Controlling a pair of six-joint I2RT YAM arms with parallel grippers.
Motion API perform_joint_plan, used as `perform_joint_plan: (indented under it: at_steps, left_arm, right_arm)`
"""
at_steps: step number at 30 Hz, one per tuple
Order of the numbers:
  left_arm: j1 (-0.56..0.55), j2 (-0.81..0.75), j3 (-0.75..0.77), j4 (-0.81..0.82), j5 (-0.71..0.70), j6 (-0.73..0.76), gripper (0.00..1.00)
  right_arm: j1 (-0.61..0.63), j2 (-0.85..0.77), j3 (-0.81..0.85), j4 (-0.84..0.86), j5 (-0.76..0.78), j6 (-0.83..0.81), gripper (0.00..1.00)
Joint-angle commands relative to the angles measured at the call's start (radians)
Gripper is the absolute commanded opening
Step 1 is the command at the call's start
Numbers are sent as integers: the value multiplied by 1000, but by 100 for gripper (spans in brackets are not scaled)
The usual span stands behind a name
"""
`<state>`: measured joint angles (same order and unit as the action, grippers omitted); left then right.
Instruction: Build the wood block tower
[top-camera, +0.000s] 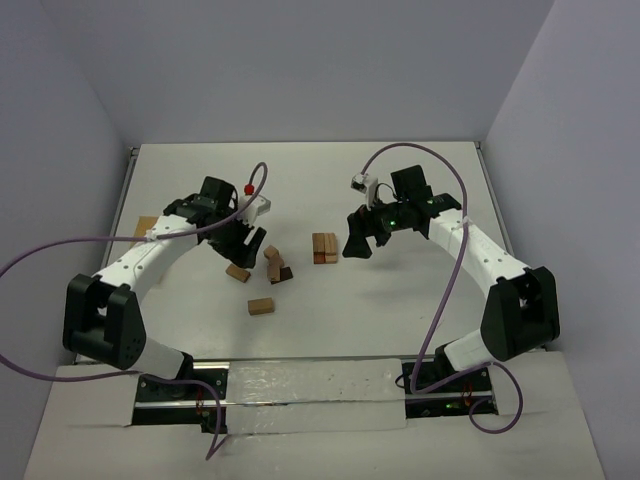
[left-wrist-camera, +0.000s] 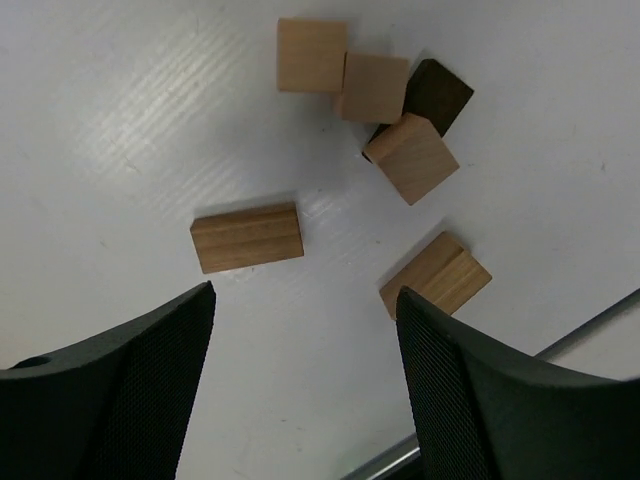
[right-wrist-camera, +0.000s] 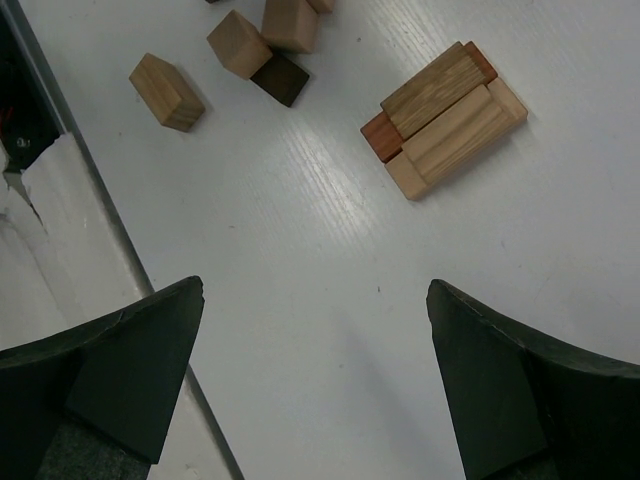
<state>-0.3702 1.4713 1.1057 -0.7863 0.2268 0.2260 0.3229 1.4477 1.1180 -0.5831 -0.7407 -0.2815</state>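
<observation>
The tower (top-camera: 324, 248) is a low stack at the table's middle, with tan bricks lying side by side on reddish-brown ones; the right wrist view shows the tower (right-wrist-camera: 445, 118) at the upper right. My right gripper (top-camera: 358, 240) hovers just right of it, open and empty (right-wrist-camera: 315, 290). Loose wood blocks lie to the left: a tan one (top-camera: 237, 272), another tan one (top-camera: 261, 306), and a small cluster (top-camera: 275, 265) with a dark brick (left-wrist-camera: 435, 95). My left gripper (top-camera: 235, 245) hangs above the tan block (left-wrist-camera: 246, 237), open with nothing between its fingers (left-wrist-camera: 305, 300).
A pale wooden piece (top-camera: 147, 225) lies at the table's left edge behind the left arm. A metal rail (left-wrist-camera: 590, 320) and white covering (top-camera: 310, 385) run along the near edge. Purple cables loop from both arms. Walls close in the back and sides.
</observation>
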Motion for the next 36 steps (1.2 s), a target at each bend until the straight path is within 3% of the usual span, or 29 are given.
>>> perform_joint_plan:
  at_steps: [1, 7, 17, 36]
  left_arm:
    - [0, 8, -12, 78, -87, -204, 80]
    - [-3, 26, -57, 138, -162, -263, 84]
    - [-4, 98, -85, 206, -165, -237, 85]
    - [-3, 165, -143, 262, -158, -159, 80]
  right_arm:
    - [5, -46, -14, 40, 24, 12, 100]
    - [5, -41, -24, 46, 20, 12, 100]
    - [5, -46, -35, 51, 18, 7, 100]
    - [5, -33, -47, 55, 10, -3, 100]
